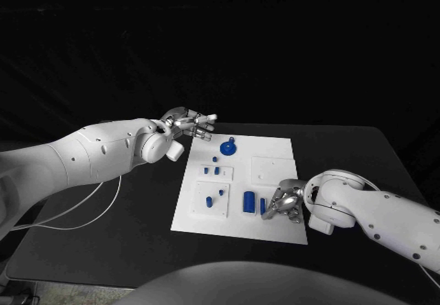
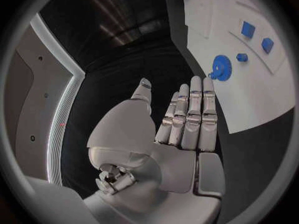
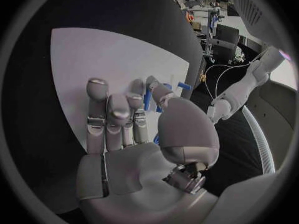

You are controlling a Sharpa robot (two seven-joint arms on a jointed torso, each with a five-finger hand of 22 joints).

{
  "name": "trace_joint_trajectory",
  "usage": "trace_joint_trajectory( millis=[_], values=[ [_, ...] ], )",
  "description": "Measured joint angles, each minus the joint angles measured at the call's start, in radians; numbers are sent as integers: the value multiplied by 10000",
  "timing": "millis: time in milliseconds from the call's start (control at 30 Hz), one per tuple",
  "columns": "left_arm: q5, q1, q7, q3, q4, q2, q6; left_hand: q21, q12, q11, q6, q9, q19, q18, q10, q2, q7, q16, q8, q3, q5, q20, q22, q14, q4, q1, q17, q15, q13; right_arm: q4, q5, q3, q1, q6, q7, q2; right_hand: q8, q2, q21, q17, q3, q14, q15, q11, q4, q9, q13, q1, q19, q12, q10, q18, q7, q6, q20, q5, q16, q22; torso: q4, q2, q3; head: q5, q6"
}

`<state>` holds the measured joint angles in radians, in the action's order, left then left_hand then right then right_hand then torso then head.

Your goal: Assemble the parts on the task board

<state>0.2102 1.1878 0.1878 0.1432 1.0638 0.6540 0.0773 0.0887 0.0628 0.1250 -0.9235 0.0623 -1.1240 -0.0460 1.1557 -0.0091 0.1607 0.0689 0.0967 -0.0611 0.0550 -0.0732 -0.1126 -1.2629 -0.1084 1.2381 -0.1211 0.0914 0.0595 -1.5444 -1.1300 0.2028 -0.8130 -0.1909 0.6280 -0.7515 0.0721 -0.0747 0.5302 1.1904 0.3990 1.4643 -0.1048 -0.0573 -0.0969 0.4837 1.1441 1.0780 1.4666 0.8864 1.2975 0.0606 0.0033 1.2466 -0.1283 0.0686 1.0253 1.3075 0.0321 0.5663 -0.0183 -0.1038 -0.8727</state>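
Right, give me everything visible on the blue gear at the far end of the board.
The blue gear is a round, toothed disc, plastic by its look, with a small tab at its far edge. It lies flat on the task board near the far left corner, beside a smaller blue piece. Nothing touches it: the left hand hovers over the black table just off that corner, fingers straight and holding nothing. The left wrist view shows its toothed rim.

One white board (image 1: 271, 168) lies on one black table (image 1: 367, 152). About seven blue parts show on it: one gear (image 1: 227, 149) at 12 o'clock, the rest toward 6. Two hands: left (image 1: 190, 122), right (image 1: 284, 201).
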Motion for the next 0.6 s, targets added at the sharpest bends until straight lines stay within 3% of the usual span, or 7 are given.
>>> trace_joint_trajectory(
  millis=[167,300,433,533,600],
  values=[
    [8,0,-4,0,-15,9,-1,0,0,0,0,0,0,0,0,0,0,0,0,0,0,0,0,0,0,0,0,0,0,-128,-48,-5,27,38,-32,-105,-7,-39,-14,-40,-269,0,0,0,-28,-1,-39,-26,0,-1,0,0,-36,-38,0,496,0,0,2,-1,-1,0,0],
    [12,0,-9,0,-17,18,-8,0,0,0,0,0,0,0,0,-41,0,0,0,0,0,0,1,0,0,41,0,0,0,-370,-72,-30,67,93,-35,-310,-103,-428,-271,-118,-506,0,0,37,118,-3,-149,87,0,-64,-37,1,-4,-6,0,234,-36,0,3,-1,-6,1,0],
    [16,0,-20,1,-44,23,-17,0,0,0,0,0,0,0,0,-151,0,0,0,28,0,0,8,0,-28,49,0,0,0,-556,-89,-41,92,144,-30,-511,-147,-829,-790,-291,-1207,-58,57,109,624,-20,-333,192,0,-318,-221,2,5,-2,0,-66,-297,-59,14,-4,-7,12,0],
    [20,0,-27,1,-59,23,-21,0,0,0,0,0,0,0,0,-181,0,0,-1,28,0,0,8,0,-28,20,0,0,0,-687,-93,-39,98,170,-26,-630,-106,-958,-1435,-489,-1948,-123,121,175,1072,-306,-534,387,-11,-490,-390,2,96,-93,70,-66,-584,-322,19,-7,-7,9,0],
    [24,0,-33,1,-69,22,-22,0,0,0,30,0,0,0,0,-226,30,0,-2,92,0,0,8,0,-91,66,0,0,0,-793,-89,-15,105,177,-26,-703,-84,-944,-1774,-616,-2376,-189,161,194,1322,-313,-674,574,-16,-582,-518,2,261,-258,89,-66,-729,-470,20,-7,-13,8,0]
  ],
)
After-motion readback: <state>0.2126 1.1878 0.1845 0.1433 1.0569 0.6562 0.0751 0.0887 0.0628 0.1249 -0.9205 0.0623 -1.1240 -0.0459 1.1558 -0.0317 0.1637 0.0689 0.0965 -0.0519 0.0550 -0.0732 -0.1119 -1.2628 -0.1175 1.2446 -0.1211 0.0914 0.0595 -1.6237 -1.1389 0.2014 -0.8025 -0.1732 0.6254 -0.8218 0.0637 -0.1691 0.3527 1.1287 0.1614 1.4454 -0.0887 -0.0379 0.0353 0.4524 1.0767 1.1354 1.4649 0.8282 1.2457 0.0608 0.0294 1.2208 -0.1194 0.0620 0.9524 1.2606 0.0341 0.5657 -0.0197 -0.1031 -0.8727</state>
